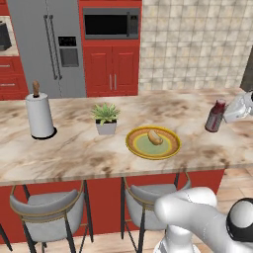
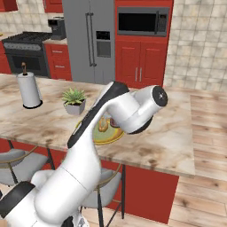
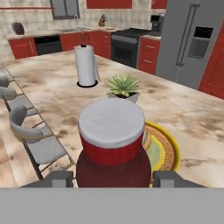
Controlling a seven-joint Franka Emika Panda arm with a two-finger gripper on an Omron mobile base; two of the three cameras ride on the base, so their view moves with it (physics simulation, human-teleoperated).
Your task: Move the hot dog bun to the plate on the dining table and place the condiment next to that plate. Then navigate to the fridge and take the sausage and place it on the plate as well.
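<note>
Left base view gave you the clearest layout: the plate (image 1: 153, 143) sat on the dining table (image 1: 74, 148) with the hot dog bun (image 1: 155, 137) already lying on it, and the condiment (image 1: 215, 116), a dark red bottle with a pale cap, stood upright well off to the plate's right, held at its upper part by the gripper (image 1: 228, 112). I could not tell from that view whether the bottle's base touched the marble or hung just above it.

In the hand view the gripper (image 3: 113, 177) was clamped on the condiment (image 3: 112, 144); you looked down its white cap, a finger tip showing on each side of the red body. The plate (image 3: 165, 148) peeked out beyond and to the right of the bottle there, mostly covered by it, so only a sliver of the bun could be seen.

The relation your next move turned on, as I judged it, was this gap: the bottle was upright, its long axis vertical, and the plate lay to its left across open marble in the left base view. You needed to close that gap without the bottle landing on the rim.

In the right base view the arm covered most of the plate (image 2: 116, 137) and most of the bottle and all of the claw, leaving a sliver of the hot dog bun (image 2: 103, 125).

The fridge (image 1: 52, 47) stood behind the plate, doors shut, so the sausage was hidden.
</note>
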